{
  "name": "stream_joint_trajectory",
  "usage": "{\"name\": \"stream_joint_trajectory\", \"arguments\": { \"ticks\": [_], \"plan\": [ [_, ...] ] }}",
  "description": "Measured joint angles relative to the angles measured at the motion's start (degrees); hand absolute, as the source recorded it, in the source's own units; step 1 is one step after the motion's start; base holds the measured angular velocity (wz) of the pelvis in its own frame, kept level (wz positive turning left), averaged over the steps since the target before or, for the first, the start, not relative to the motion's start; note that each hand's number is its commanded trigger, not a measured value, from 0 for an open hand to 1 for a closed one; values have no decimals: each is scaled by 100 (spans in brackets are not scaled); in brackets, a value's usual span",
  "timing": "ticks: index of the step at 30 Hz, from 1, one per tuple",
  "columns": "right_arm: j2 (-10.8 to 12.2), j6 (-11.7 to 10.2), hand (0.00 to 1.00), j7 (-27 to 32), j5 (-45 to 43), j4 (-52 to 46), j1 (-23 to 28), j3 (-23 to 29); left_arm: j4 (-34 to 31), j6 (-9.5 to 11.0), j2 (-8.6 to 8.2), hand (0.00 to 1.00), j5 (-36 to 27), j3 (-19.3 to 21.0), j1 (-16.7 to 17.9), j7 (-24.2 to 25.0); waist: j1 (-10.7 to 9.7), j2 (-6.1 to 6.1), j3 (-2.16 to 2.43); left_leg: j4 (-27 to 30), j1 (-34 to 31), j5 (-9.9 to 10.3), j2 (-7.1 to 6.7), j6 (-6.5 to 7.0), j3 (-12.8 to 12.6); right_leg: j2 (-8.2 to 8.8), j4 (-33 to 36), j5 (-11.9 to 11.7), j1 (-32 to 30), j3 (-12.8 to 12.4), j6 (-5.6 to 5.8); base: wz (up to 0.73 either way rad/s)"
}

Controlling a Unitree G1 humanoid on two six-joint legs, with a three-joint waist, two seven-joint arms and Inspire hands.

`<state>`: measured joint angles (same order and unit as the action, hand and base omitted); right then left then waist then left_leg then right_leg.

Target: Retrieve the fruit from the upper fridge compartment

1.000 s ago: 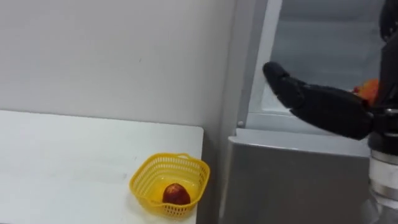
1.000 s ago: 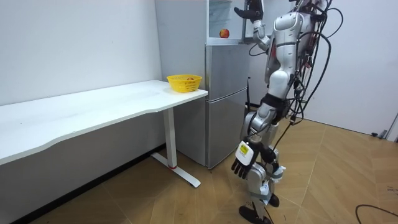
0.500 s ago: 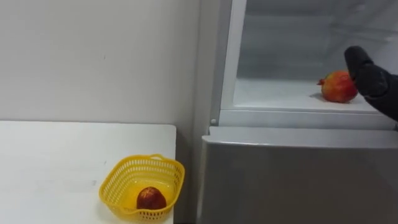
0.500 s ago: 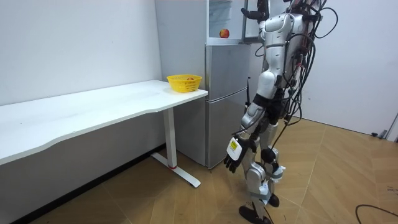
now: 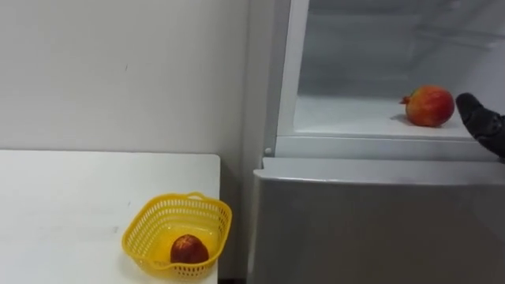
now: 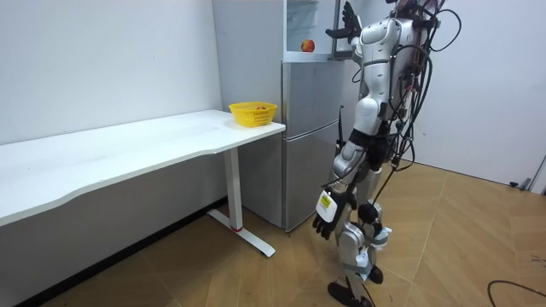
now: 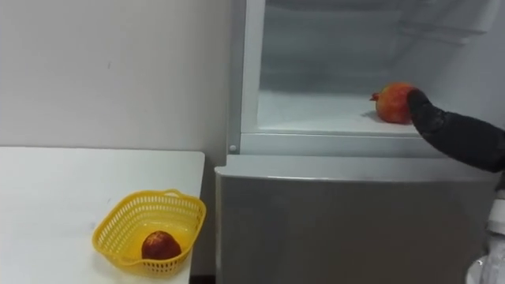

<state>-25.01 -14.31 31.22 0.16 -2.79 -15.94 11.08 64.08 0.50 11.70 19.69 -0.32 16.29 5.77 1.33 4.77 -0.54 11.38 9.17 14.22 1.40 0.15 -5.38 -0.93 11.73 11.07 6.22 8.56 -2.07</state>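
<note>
Low in the room view, the left hand (image 6: 328,215) hangs loose-fingered by the leg. At the lower left of the eye views, one yellow basket (image 5: 142,237) sits at the desk (image 5: 63,197) edge with one red fruit (image 5: 188,249) in it. Beyond stands the fridge (image 5: 371,221), its lower door closed and its upper compartment open. On its shelf (image 5: 347,118), at upper right, lies one pomegranate (image 5: 430,106). The right hand (image 7: 458,136) is still outside, fingers straight and holding nothing, tips short of the fruit. So reaching in, grasping and lifting out remain.
</note>
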Motion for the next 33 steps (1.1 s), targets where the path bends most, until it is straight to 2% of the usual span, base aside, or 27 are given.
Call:
{"name": "stream_joint_trajectory", "arguments": {
  "ticks": [1, 3, 7, 12, 17, 20, 25, 33],
  "plan": [
    [-25, 56, 0, -52, 7, 38, -28, 0, -5, -7, 1, 0, 2, 1, 0, 10, 0, 23, -11, 5, -5, 0, 0, 0, 0, 1, 6, 8, -7, 5, -5, 0],
    [-73, 128, 0, -155, 29, 67, -42, 0, -15, -19, 0, 0, 3, 1, 0, 61, 3, 70, -3, 19, -23, 0, 1, 0, 3, 3, 5, 10, -15, 15, -7, 0],
    [-143, 192, 0, -354, 216, 382, -171, 0, -38, -26, 0, 0, 3, 1, -4, 107, 30, 149, 40, 36, -43, 0, -3, 0, 76, 15, 4, 9, -7, 70, -7, 6],
    [-151, 276, 0, -470, 217, 661, -325, -3, -69, -58, 5, 0, 4, 5, -1, 126, 37, 142, 28, 50, -37, 0, -5, 0, 137, 64, 4, 8, 34, 146, -7, 8],
    [-152, 323, 0, -666, 257, 713, -362, -5, -126, -92, 5, 0, 1, 14, 7, 209, 68, 102, -7, 81, -56, 0, -12, -1, 165, 78, 25, 19, 27, 174, -10, 3],
    [-207, 406, 0, -733, 257, 1121, -601, -34, -129, -100, 24, 0, 0, 12, 5, 230, 56, 117, -11, 80, -71, 0, -22, 0, 171, 81, 105, 44, -30, 172, -12, -1],
    [-424, 524, 0, -841, 256, 1289, -616, -94, -202, -102, 81, 0, 0, 10, 37, 220, 67, 157, 12, 84, -86, 0, -27, 0, 221, 80, 102, 49, -34, 198, -11, 3],
    [-476, 565, 0, -865, 248, 1327, -616, -98, -223, -147, 93, 0, 1, 8, 24, 213, 65, 195, 22, 83, -80, -1, -26, -1, 248, 76, 92, 52, -11, 239, -12, 0]
  ]
}}
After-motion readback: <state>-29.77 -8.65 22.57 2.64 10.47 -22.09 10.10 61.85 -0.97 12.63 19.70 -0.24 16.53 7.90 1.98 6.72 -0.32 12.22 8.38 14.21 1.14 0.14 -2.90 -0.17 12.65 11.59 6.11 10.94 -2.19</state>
